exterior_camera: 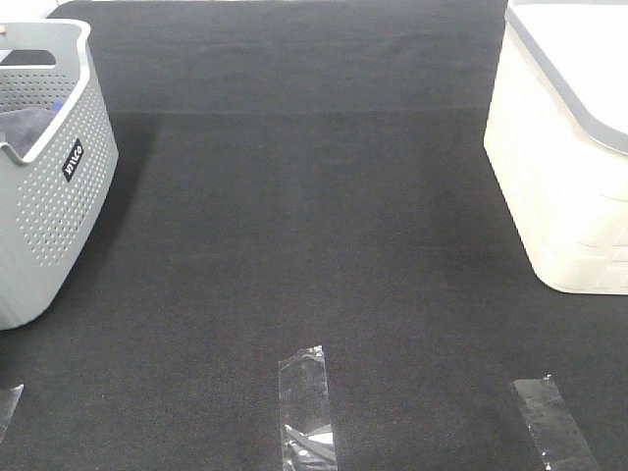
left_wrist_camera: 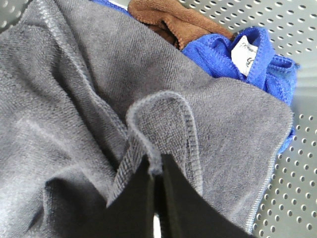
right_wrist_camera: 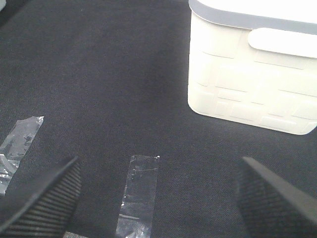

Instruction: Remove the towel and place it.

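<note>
Black mat (exterior_camera: 314, 245) covers the table. At the left edge of the overhead frame stands a grey basket (exterior_camera: 59, 216); at the right edge, a white bin (exterior_camera: 559, 177). Your towel (left_wrist_camera: 74, 99) lies bunched inside the basket, partly over a blue cloth (left_wrist_camera: 233, 64), with a brown cloth (left_wrist_camera: 173, 20) nearby. Your left gripper (left_wrist_camera: 156, 166) is pinched tight on a hemmed fold of the towel. Your right gripper (right_wrist_camera: 159, 166) hangs over the mat, fingers spread wide, holding nothing. From overhead only a dim purplish patch shows in the basket, probably the towel.
</note>
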{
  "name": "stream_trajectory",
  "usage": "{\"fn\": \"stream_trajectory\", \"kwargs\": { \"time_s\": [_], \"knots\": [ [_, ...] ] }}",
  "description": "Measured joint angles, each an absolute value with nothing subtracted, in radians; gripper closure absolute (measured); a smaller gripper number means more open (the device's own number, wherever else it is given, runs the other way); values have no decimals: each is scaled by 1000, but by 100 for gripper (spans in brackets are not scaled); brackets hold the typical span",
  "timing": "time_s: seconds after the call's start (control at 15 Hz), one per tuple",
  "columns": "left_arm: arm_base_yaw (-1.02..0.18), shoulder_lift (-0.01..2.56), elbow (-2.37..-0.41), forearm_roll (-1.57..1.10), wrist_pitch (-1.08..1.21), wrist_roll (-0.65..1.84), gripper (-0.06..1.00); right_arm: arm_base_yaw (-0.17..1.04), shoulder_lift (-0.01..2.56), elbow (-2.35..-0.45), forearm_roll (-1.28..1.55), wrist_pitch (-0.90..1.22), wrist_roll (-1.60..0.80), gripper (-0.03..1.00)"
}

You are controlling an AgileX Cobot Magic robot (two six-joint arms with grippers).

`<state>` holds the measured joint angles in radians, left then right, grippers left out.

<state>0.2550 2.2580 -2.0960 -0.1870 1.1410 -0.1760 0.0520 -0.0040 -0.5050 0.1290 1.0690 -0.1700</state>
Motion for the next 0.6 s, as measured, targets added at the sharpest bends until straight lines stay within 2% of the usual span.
{"fn": "stream_trajectory", "kwargs": {
  "time_s": [0.6],
  "knots": [
    [255, 2120, -2096, -208, 1132, -134, 94, 52, -4, -505, 129, 1069, -170, 18]
  ]
}}
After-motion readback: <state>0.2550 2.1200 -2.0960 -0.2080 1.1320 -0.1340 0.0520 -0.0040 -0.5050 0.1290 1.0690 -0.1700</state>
